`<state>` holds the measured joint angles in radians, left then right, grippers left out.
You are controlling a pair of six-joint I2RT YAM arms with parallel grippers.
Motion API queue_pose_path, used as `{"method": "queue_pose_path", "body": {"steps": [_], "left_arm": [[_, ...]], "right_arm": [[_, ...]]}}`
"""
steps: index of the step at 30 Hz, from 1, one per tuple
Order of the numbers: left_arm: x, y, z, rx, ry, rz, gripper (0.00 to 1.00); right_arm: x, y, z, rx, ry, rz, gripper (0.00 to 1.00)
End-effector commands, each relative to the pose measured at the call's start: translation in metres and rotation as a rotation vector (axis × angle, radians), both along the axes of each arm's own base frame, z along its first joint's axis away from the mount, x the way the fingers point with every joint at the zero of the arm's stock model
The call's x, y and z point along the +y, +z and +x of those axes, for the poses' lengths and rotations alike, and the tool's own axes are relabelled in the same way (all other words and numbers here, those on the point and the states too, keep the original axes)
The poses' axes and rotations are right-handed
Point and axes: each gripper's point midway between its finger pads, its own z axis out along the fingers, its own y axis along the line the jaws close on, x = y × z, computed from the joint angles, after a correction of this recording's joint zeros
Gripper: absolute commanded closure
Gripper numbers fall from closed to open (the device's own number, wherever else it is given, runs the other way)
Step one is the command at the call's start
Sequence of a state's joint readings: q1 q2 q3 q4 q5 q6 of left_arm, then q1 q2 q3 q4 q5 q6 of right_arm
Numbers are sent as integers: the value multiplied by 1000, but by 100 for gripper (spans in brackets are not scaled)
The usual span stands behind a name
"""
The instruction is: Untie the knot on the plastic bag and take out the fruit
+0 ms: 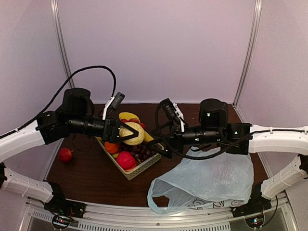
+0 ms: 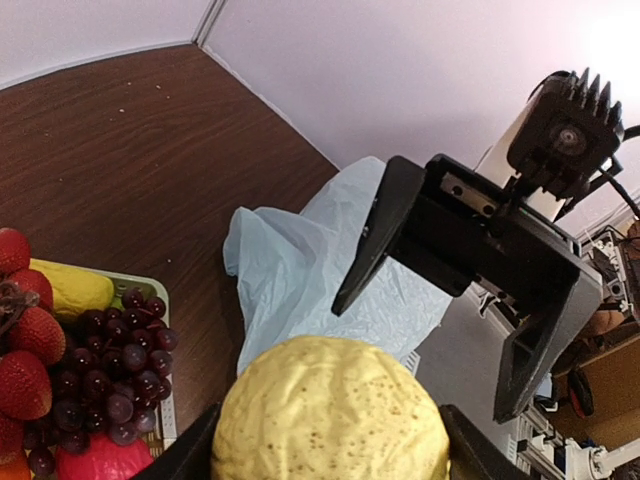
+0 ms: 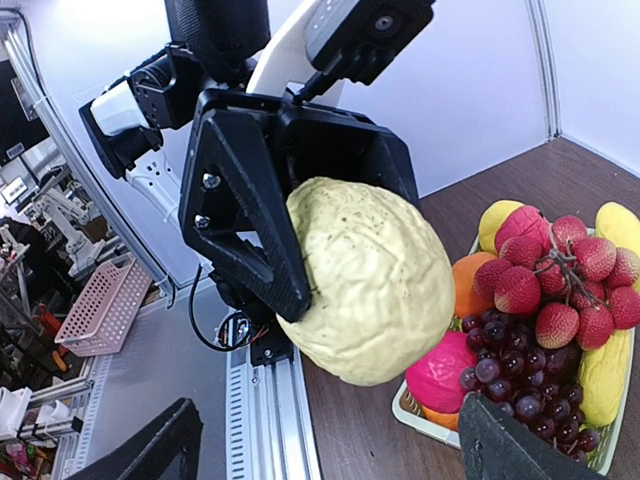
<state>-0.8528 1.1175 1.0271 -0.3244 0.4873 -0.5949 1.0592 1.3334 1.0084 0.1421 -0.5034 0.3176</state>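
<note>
A large lumpy pale yellow fruit (image 1: 133, 134) hangs above the basket, with my left gripper (image 1: 129, 133) shut on it. In the left wrist view the fruit (image 2: 330, 405) fills the gap between the two fingers. My right gripper (image 1: 158, 142) stands open just right of the fruit, its fingers clear of it. From the right wrist view the fruit (image 3: 370, 280) shows pinched in the left gripper's black fingers (image 3: 250, 225). The pale blue plastic bag (image 1: 211, 183) lies flat and slack at the front right. The knot is out of view.
A shallow basket (image 1: 139, 171) in the middle of the table holds grapes (image 3: 510, 375), red berries, an orange, a pink fruit and yellow pieces. A small red fruit (image 1: 65, 154) lies on the table at the left. White walls close in the back and sides.
</note>
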Motion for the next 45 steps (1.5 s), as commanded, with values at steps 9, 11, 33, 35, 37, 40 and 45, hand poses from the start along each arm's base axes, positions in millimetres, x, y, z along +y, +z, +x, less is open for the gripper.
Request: {"method": "queue_pose_path", "body": {"steps": [9,11,33,35,37,40,45], "left_arm": [[-15,30,-21,7,-149,-131,46],[-16,33,-21,8,-153,-143,46],[-18,23,-16,56,-122,-139,29],[-16,24,-12,39,-90,-129,13],[-9,25,-3,14,-27,-97,3],[11,27,13,-33,98,-22,3],[66,17,41,-19,299,40,2]], "right_arm": [[32,16,3,-206,-18,-47,11],[36,13,3,-213,-14,-57,11],[21,36,9,-229,-105,74,42],[17,33,10,-218,-119,70,43],[10,22,14,-194,-143,46,43],[-13,-2,33,-146,-224,-27,43],[-56,-55,66,-43,-325,-232,44]]}}
